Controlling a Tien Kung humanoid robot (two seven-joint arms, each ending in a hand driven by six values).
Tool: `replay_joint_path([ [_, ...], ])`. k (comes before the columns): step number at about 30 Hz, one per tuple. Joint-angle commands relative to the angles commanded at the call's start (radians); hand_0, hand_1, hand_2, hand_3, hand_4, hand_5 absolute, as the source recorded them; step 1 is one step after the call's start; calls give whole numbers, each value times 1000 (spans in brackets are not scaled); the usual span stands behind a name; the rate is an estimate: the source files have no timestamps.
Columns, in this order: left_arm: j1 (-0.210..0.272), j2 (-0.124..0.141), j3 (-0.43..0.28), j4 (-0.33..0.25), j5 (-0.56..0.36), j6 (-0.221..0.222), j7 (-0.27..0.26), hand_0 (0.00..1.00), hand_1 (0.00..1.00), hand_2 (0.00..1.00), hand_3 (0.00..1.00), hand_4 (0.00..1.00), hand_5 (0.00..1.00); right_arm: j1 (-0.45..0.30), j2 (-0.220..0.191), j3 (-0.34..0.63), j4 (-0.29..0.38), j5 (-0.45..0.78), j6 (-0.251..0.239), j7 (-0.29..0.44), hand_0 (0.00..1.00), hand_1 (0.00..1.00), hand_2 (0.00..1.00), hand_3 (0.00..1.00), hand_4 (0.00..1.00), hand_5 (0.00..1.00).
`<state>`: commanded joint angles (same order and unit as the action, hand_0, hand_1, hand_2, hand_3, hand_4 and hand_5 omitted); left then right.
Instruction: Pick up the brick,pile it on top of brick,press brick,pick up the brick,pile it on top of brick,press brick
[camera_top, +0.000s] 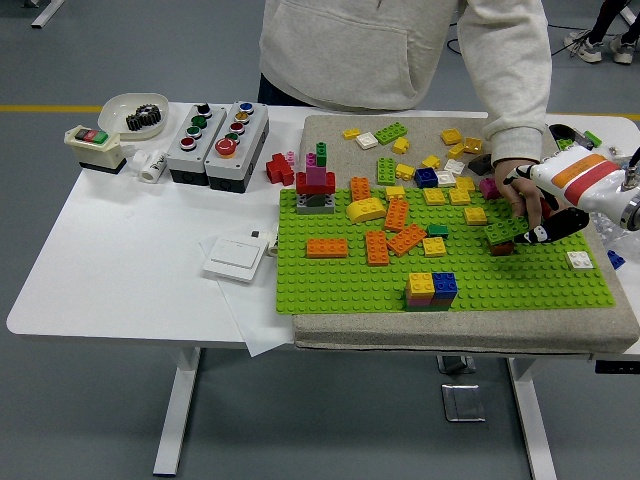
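Note:
A person's hand (520, 190) holds a green brick (503, 232) down on top of a brown brick (501, 248) at the right of the green baseplate (340, 280). My right hand (548, 228), white with orange stripes, hovers just right of that pair. Its black fingers are relaxed, point left and hold nothing. The person's fingers hide part of the green brick. My left arm is out of the picture.
Several orange, yellow and green bricks lie on the baseplate and the grey mat behind it. A yellow and blue stack (432, 290) stands near the front. A red and magenta tower (316, 185), two button boxes (215, 130) and a white switch (235, 258) lie to the left.

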<state>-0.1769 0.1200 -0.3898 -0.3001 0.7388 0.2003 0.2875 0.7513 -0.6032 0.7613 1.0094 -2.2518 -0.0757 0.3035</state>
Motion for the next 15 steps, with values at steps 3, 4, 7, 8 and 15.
replay_joint_path([
  [3, -1, 0, 3, 1, -5, 1, -2, 693, 729, 740, 596, 690, 661, -2, -14, -12, 8, -3, -6, 4, 200, 146, 233, 777, 998, 548],
  [4, -1, -1, 4, 1, -9, 2, -3, 693, 729, 740, 596, 690, 661, -4, -20, -18, 8, -4, -7, 6, 200, 146, 233, 777, 998, 548],
  [7, 0, -1, 5, 1, -10, 3, -4, 693, 730, 739, 597, 690, 661, -8, -29, -25, 9, -2, -9, 9, 202, 146, 233, 766, 998, 539],
  [8, 0, -1, 4, 2, -8, 2, -3, 693, 730, 739, 597, 690, 661, -11, -32, -27, 10, 0, -11, 10, 202, 146, 233, 766, 998, 539],
  [15, 1, -2, 2, 3, -5, 2, -3, 693, 729, 741, 596, 690, 662, -15, -39, -43, 17, 7, -16, 18, 202, 146, 233, 757, 998, 534],
])
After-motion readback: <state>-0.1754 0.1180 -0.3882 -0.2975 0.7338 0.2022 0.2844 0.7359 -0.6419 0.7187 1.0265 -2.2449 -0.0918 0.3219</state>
